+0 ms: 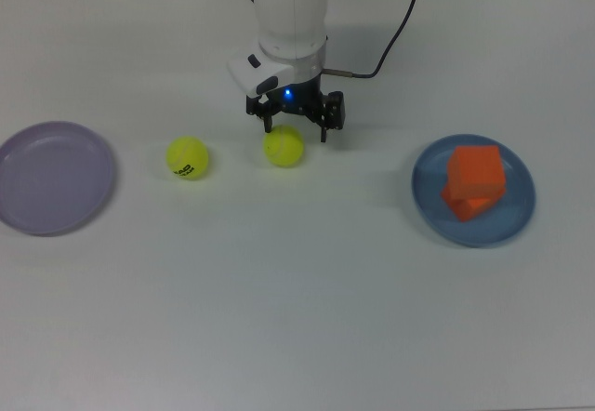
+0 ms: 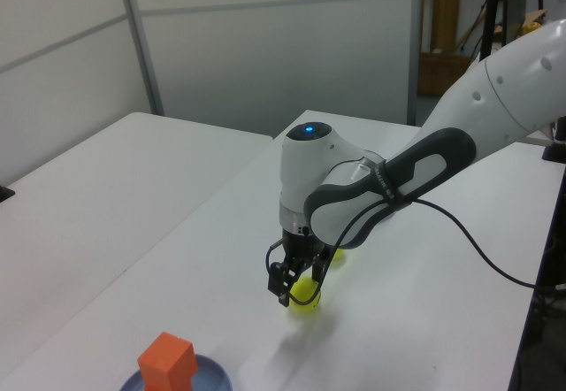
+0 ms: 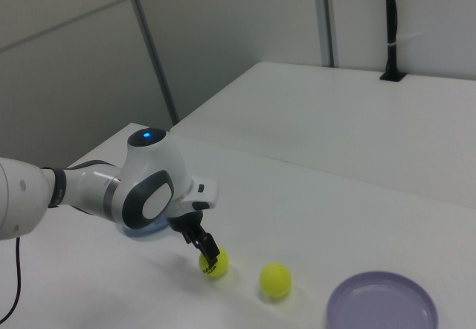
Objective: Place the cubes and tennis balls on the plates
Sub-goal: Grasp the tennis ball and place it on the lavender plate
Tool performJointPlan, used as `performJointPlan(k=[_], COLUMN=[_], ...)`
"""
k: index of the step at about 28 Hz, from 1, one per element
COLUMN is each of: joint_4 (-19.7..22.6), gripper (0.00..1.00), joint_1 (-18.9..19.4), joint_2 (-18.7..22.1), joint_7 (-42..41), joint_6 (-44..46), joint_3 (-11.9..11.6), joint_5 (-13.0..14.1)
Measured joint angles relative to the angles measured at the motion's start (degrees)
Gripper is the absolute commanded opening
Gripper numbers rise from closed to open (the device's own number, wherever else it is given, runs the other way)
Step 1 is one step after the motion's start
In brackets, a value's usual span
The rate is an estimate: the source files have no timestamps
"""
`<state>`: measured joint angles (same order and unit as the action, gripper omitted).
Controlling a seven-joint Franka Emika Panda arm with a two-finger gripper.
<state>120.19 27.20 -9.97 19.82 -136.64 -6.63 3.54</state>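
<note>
- In the top view the near part of the white surface (image 1: 297,318) lies bare, and the task's things sit in a row across its middle.
- The lavender-purple plate (image 1: 54,178) is at the top view's far left and holds nothing.
- The tennis ball with black print (image 1: 188,158) rests on the surface, near the purple plate but apart from it.
- The second tennis ball (image 1: 283,146) rests on the surface, well apart from the printed ball toward the top view's right.
- The blue plate (image 1: 474,191) sits at the top view's right, well apart from both balls.
- Two orange cubes are on the blue plate: the upper cube (image 1: 477,171) lies on the lower cube (image 1: 462,205), shifted so the lower one shows beneath it.
- The end effector (image 1: 296,132) is down at the second tennis ball, its fingers spread, one on each side of the ball; I cannot tell whether they touch it.
- In the left view the end effector points straight down at the surface, with a dark finger in front of the ball.
- Behind it, the white arm (image 1: 291,20) rises toward the far edge of the surface, with a blue light on its wrist and a black cable (image 1: 395,30) trailing off.
</note>
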Motion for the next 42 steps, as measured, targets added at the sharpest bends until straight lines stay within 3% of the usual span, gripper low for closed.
performJointPlan(k=[12,14,16,17,18,22,26,29,31,38,42], joint_4=[0.0,0.0,-0.1,-0.1,-0.1,-0.2,-0.7,-2.4,-3.8,-10.5,-12.5], gripper=[1.0,0.95,0.84,0.73,0.48,0.0,0.0,0.0,0.0,0.0,0.0], joint_1=[-0.9,-1.0,-1.0,-1.0,-1.0,-1.0,-1.1,-1.1,-1.1,-2.6,-6.8], joint_2=[-1.8,-2.2,-2.5,-2.6,-2.7,-2.8,-2.8,-2.8,-2.8,-2.8,-3.6], joint_7=[0.1,0.1,0.1,0.1,0.1,0.1,0.3,0.4,0.4,0.4,0.1], joint_6=[0.0,0.0,0.0,0.0,0.0,0.0,0.0,0.0,0.0,0.0,0.0], joint_3=[-1.4,-1.7,-1.7,-1.7,-1.7,-1.7,-2.0,-3.6,-5.1,-13.5,-15.2], joint_5=[-0.2,-0.2,-0.2,-0.2,-0.2,-0.2,-0.2,-0.2,-0.2,-0.2,-0.2])
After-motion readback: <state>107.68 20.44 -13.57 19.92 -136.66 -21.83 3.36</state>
